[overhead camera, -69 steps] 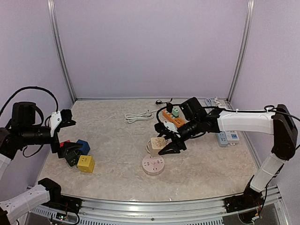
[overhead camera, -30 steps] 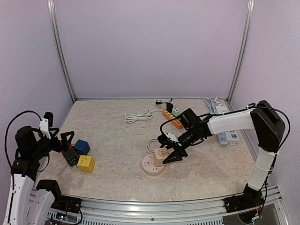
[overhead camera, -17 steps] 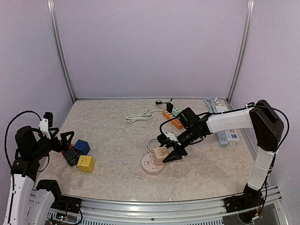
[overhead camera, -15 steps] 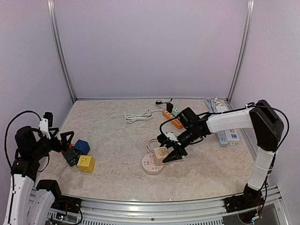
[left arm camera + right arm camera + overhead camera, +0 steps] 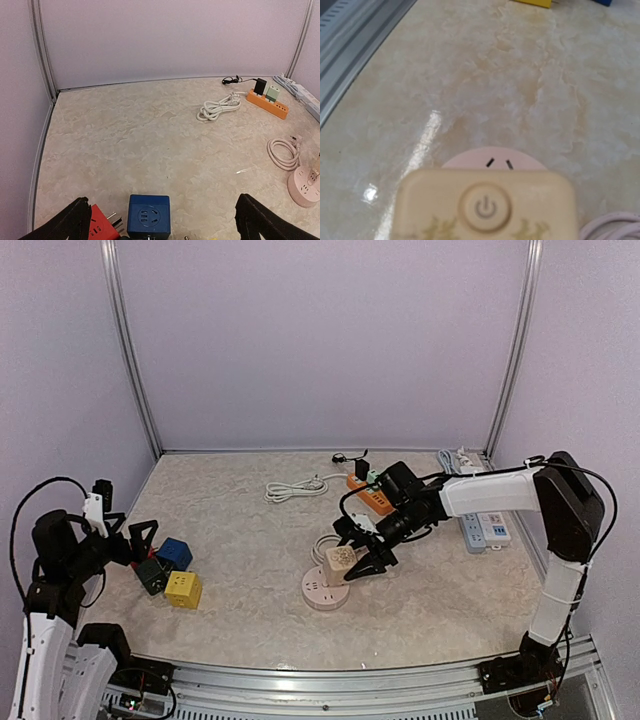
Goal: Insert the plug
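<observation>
The plug (image 5: pixel 341 558) is a cream cube with a power button on its face, and my right gripper (image 5: pixel 360 558) is shut on it. It hangs over the back right part of the round pink socket (image 5: pixel 323 593). In the right wrist view the plug (image 5: pixel 485 207) fills the bottom of the frame. Behind it a slice of the pink socket (image 5: pixel 492 159) shows two slots. That view does not show my fingers, nor whether the plug touches the socket. My left gripper (image 5: pixel 138 543) stands open at the far left, with nothing between its fingers (image 5: pixel 65 227).
Beside the left gripper lie a blue cube (image 5: pixel 148 215), a red cube (image 5: pixel 102 227), a yellow cube (image 5: pixel 183 588) and a black one (image 5: pixel 153 575). An orange power strip (image 5: pixel 365 492), a white cable coil (image 5: pixel 295 487) and white power strips (image 5: pixel 482 527) lie further back and right.
My right gripper has shifted the cream plug a little up and left in the top view, still over the pink socket. The left arm has not moved in the last second.
</observation>
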`<action>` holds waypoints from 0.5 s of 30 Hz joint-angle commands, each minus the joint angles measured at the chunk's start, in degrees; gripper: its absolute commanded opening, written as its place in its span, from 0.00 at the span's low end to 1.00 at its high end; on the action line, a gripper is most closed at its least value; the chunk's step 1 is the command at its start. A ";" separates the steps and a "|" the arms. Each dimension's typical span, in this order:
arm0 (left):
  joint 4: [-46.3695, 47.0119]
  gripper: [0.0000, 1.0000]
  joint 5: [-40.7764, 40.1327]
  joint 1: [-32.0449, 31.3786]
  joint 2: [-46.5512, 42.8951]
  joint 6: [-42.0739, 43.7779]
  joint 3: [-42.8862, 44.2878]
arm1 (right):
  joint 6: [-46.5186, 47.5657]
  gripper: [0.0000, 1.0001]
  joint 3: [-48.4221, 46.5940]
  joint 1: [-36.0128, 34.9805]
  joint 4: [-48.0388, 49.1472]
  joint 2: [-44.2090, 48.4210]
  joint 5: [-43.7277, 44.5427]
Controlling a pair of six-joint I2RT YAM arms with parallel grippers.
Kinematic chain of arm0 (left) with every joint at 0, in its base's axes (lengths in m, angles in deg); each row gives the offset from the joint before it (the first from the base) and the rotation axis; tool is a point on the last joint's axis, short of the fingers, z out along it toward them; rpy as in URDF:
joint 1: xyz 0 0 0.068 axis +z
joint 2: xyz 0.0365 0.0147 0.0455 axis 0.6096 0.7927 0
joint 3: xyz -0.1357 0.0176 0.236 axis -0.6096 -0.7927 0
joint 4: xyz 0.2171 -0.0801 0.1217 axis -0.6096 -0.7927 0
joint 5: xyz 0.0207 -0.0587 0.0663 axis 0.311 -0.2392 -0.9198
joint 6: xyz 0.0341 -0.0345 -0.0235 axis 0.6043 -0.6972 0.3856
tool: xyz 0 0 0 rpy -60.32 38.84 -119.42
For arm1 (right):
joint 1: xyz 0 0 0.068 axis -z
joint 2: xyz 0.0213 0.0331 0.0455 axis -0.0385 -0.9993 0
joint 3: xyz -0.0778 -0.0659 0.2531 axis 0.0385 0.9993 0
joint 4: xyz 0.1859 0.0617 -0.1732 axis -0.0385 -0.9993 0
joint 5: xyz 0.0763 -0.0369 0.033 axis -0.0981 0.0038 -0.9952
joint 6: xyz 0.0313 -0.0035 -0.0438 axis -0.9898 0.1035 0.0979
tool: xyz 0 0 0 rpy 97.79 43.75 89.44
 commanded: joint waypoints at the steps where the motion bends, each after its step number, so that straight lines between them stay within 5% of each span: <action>1: 1.02 0.99 0.66 0.46 -0.62 -0.53 -0.58 | 0.29 0.00 -1.31 0.66 -1.59 1.89 -1.89; 15: 1.02 0.99 0.79 0.53 -0.81 -0.55 -0.65 | -0.72 0.00 -0.67 0.67 -1.54 -2.60 3.04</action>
